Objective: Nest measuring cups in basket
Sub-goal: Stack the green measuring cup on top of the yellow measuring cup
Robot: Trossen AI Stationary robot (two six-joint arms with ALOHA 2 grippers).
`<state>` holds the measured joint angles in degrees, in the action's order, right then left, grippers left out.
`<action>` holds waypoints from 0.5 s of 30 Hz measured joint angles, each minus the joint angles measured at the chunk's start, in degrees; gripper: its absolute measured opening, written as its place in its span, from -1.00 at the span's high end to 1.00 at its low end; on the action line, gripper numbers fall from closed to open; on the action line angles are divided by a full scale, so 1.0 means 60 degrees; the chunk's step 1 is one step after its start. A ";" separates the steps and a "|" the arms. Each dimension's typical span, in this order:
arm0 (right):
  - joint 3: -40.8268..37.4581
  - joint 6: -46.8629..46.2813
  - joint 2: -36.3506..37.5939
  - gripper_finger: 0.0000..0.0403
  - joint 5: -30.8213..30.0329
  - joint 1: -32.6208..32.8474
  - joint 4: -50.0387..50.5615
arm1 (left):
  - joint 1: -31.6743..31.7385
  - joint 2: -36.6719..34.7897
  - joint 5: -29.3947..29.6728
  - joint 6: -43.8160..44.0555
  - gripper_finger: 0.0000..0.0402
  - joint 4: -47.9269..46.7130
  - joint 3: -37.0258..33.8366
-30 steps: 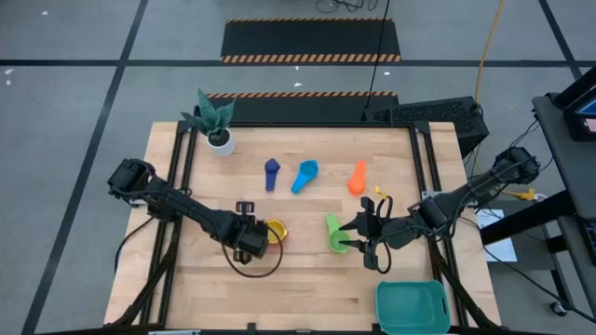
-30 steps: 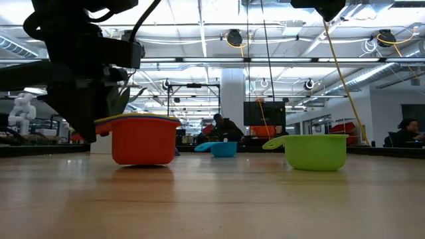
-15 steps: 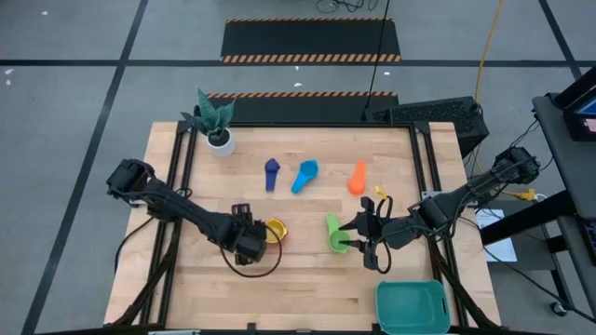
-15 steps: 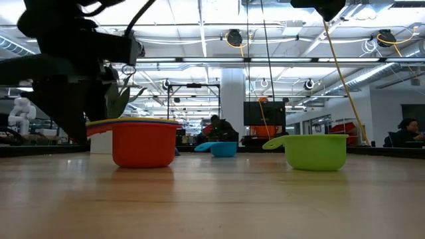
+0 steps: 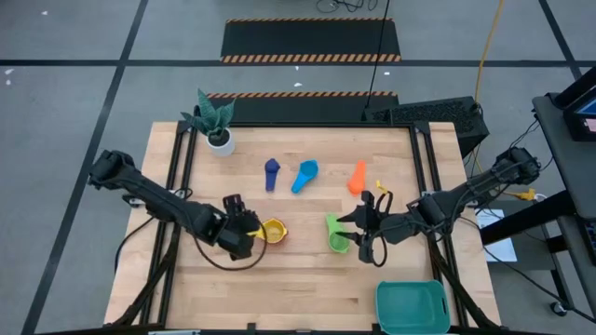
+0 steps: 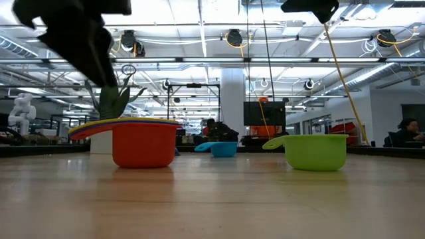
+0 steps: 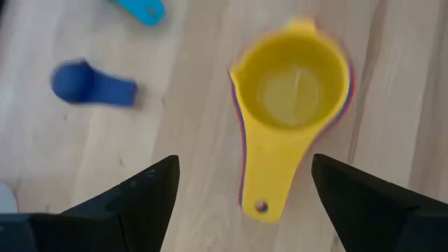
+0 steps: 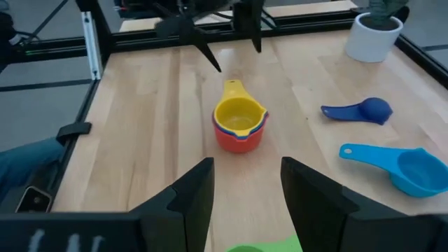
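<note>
While the left gripper (image 5: 244, 229) hovers just beside the nested stack (image 5: 271, 230) with its fingers (image 7: 136, 198) spread wide and nothing between them, the stack stands free on the wooden table (image 5: 298, 288). It consists of a yellow cup (image 7: 292, 77) seated in a red cup (image 6: 143, 143), with a thin blue rim showing between them (the number of cups in the stack cannot be told). In the left wrist view the yellow handle points toward the camera, lying between the two fingers without touching either.

The right gripper (image 5: 365, 233) is near the table's right side, just beside the green cup (image 5: 336, 234), which stands upright on the wood; its fingers (image 8: 178, 199) stand partly apart and hold nothing, and only the green rim shows between them in the right wrist view.

Three cups lie in a row toward the table's far side, well apart from the stack: the navy cup (image 5: 271, 172), the light blue cup (image 5: 304, 175) and the orange cup (image 5: 358, 178).

The teal basket (image 5: 411, 307) sits at the table's near right corner, with no cup in it. A white plant pot (image 5: 220, 141) holding a green plant stands at the far left corner. In the low view people are seated in the room beyond the table
</note>
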<state>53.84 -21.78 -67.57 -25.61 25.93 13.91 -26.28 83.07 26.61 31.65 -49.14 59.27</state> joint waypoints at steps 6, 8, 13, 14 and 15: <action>-0.0135 0.0000 0.0000 0.21 -0.0012 -0.0137 -0.0205 | 0.0073 -0.0530 0.0542 -0.0657 -0.64 0.0394 -0.0004; -0.0338 0.0021 0.0000 0.21 0.0015 -0.0208 -0.0496 | 0.0173 -0.0645 0.0583 -0.1244 -0.64 0.0642 0.0023; -0.0640 -0.0020 0.0000 0.21 0.0019 -0.0555 -0.0657 | 0.0436 -0.0724 0.0586 -0.2014 -0.64 0.0813 0.0381; -0.0675 -0.0070 0.0000 0.21 0.0029 -0.0640 -0.0639 | 0.0494 -0.0728 0.0594 -0.2087 -0.64 0.0929 0.0440; -0.0700 -0.0163 0.0000 0.21 0.0030 -0.0713 -0.0631 | 0.0560 -0.0722 0.0596 -0.2169 -0.64 0.1009 0.0462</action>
<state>49.64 -22.76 -67.57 -25.43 21.65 10.13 -22.92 78.73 30.18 18.63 -43.08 62.04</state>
